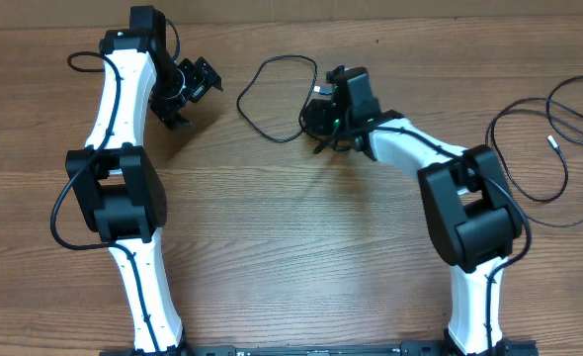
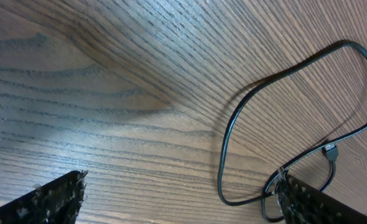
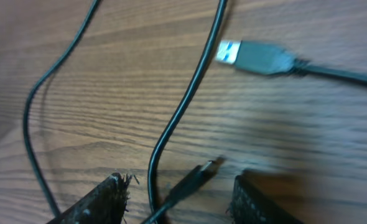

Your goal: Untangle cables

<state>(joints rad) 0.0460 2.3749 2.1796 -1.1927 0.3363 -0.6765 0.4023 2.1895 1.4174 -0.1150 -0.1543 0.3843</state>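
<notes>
Thin black flexible cable (image 1: pixel 240 99) lies in one loose open loop on the brown wood-grain worktop (image 1: pixel 301 237), at the far middle between the two arms. One end of the loop runs under the right pincer (image 1: pixel 319 124). More thin black cords (image 1: pixel 491 133) sprawl in wide curves at the far right of the worktop, well apart from the loop, and one of them ends in a small silver tip (image 1: pixel 552 141).

The left pincer (image 1: pixel 188 87) hovers near the left side of the loop without touching it. In the left wrist view its two dark fingers (image 2: pixel 59 199) are spread wide with bare wood and part of the cable loop between them. The cable loop (image 2: pixel 224 146) lies off towards the right finger, and its lower end passes close by that finger.

The right pincer (image 3: pixel 180 205) is low over the worktop with its fingers (image 3: pixel 96 202) parted and gripping nothing. A small dark plug end (image 3: pixel 202 171) lies flat on the wood in the gap between them, and I cannot tell whether either finger touches it. One strand of the black cable (image 3: pixel 185 102) runs up and away from that gap. Beyond it lies a black flat plug with a silver metal end (image 3: pixel 258 57), its cord trailing off to the right.
</notes>
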